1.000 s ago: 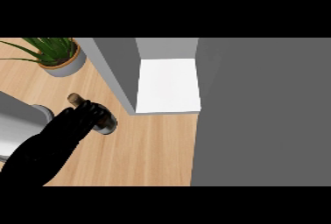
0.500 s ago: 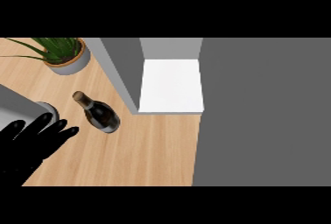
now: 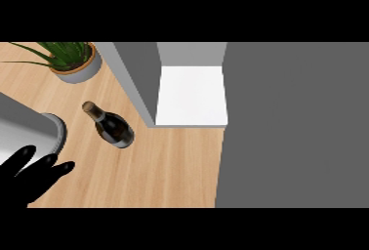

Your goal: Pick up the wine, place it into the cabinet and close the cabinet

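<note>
Wooden counter (image 3: 158, 176) fills the left and middle of the head view; a flat grey surface (image 3: 296, 127) covers the right side. The cabinet (image 3: 191, 93) stands open at top centre, white shelf floor showing, its grey door or side panel (image 3: 133, 78) running down toward the counter. A grey rounded metal object (image 3: 25, 129), can't tell what, sits at the left edge. A potted plant (image 3: 72, 61) with spiky green leaves is at top left, close beside the cabinet.

The wine bottle (image 3: 112, 127) is on the counter just left of the cabinet, neck toward the upper left, dark body toward the lower right. Upright or lying, can't tell from this steep angle. Nothing touches it.

The left hand (image 3: 32, 173) shows at the lower left corner, fingers straight and spread apart, holding nothing, near the metal object and apart from the bottle.

Versus a second ago: the hand then covered the bottle; it has since pulled back down-left. Bottle is in about the same place as half a second ago. Right hand not visible.
</note>
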Robot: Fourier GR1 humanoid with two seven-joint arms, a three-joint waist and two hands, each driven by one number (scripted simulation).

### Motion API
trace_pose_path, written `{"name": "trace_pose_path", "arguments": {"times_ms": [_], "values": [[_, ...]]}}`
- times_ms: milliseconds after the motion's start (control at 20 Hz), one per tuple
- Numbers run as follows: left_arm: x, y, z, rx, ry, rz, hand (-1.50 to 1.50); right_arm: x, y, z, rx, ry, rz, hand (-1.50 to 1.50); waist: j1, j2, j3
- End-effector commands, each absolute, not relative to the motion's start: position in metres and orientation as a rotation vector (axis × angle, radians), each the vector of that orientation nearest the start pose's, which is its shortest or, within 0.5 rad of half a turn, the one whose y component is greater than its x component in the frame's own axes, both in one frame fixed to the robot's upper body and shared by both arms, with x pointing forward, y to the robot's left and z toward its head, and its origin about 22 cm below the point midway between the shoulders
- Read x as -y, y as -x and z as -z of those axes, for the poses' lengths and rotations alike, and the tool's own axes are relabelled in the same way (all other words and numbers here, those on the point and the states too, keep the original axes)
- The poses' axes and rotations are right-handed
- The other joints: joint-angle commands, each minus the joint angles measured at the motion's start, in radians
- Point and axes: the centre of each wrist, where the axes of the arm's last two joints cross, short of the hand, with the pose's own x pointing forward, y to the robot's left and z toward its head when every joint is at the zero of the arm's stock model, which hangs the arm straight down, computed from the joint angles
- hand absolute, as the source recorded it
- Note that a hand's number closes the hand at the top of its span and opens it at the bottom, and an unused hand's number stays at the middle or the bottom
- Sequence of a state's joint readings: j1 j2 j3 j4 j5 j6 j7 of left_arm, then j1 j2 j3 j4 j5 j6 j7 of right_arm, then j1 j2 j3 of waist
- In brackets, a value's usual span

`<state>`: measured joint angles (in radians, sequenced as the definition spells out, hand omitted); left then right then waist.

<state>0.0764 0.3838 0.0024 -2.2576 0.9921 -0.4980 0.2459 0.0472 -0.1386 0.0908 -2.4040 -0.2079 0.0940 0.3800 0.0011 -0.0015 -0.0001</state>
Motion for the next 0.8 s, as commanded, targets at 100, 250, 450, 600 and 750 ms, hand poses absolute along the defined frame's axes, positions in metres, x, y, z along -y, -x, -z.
{"name": "trace_pose_path", "arguments": {"times_ms": [100,250,450,600,750], "values": [[-0.272,-0.157,-0.169,1.836,0.986,0.414,-1.50,0.236,-0.138,-0.186,1.963,-0.280,-0.243,-1.50,0.000,-0.001,0.000],[-0.279,-0.164,-0.180,1.830,0.975,0.403,-1.50,0.222,-0.139,-0.199,1.974,-0.269,-0.248,-1.50,0.000,0.000,0.000],[-0.277,-0.178,-0.183,1.822,0.929,0.333,-1.50,0.223,-0.132,-0.203,1.952,-0.284,-0.235,-1.50,-0.006,0.000,0.000],[-0.283,-0.177,-0.175,1.780,0.932,0.306,-1.50,0.224,-0.138,-0.204,1.958,-0.290,-0.249,-1.50,-0.002,0.000,0.000],[-0.281,-0.193,-0.142,1.767,0.890,0.279,-1.50,0.218,-0.143,-0.206,1.976,-0.273,-0.224,-1.50,-0.004,0.001,-0.001]]}}
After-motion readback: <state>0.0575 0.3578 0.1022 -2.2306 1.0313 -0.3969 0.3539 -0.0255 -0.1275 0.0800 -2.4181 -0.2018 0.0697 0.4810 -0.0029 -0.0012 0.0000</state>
